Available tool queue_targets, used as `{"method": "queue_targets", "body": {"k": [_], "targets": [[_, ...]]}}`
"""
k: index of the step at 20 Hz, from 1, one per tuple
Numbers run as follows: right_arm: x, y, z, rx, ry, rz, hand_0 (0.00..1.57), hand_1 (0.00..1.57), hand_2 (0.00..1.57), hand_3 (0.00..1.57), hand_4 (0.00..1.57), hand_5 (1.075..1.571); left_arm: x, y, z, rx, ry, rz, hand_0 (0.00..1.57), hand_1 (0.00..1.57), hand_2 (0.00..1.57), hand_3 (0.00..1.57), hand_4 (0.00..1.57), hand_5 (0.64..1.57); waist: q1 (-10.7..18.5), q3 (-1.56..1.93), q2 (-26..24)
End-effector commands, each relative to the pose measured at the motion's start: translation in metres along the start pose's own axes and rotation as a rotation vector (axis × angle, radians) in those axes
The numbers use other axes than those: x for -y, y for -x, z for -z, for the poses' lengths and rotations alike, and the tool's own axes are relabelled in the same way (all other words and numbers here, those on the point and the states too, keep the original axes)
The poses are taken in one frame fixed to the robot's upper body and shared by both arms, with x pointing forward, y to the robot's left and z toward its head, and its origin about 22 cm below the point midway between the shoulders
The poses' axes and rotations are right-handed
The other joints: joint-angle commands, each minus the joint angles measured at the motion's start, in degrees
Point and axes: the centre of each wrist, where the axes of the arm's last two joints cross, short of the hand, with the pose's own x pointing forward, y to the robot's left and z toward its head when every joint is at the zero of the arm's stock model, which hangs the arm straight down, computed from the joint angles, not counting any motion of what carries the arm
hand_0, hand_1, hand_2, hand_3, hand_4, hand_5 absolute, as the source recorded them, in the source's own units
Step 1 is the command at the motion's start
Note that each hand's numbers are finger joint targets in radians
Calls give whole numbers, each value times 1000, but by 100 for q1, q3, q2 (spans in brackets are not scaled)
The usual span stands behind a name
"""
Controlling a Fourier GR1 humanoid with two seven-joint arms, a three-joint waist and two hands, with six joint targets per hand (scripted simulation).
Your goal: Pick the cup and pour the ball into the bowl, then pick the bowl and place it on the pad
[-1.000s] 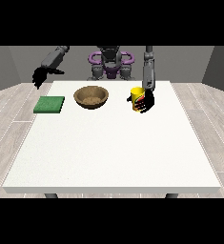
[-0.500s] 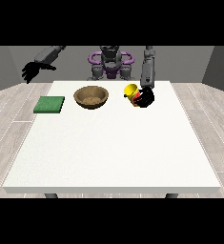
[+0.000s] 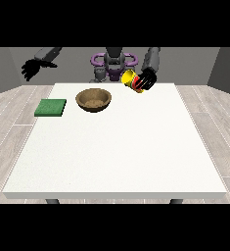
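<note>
The white worktop (image 3: 116, 147) fills most of the view. On its far part sits the brown bowl (image 3: 93, 100), and to the view's left of that, apart from it, lies the green pad (image 3: 51, 108). The hand at the view's right (image 3: 147, 81) is raised above the far edge, fingers wrapped round the yellow cup (image 3: 131, 79), which is tipped with its mouth towards the bowl's side. The hand at the view's left (image 3: 30, 69) hangs off the worktop, fingers relaxed and holding nothing.
</note>
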Motion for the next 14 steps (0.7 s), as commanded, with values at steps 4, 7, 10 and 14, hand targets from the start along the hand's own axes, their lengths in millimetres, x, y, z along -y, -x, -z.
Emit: {"method": "queue_targets", "body": {"k": [4,7,10,14], "targets": [[-1,26,-20,-80,33,-10,0,0,39,0,0,1558,22,-42,5,-30,78,113,1365,1365,1571,1571,1142,1566,183,-12,-446],[35,26,-36,-58,119,-10,0,0,0,0,0,1553,40,-86,5,105,117,165,1364,1364,1571,1571,1068,1568,682,-4,-313],[30,38,-49,-86,101,-20,0,0,0,0,0,1552,54,-84,-13,94,131,242,1279,1279,1571,1571,1000,1569,482,-8,-444],[41,28,-38,-55,92,-20,0,0,0,0,0,1547,51,-127,8,174,136,339,937,937,1571,1571,910,1571,452,-3,-325]]}}
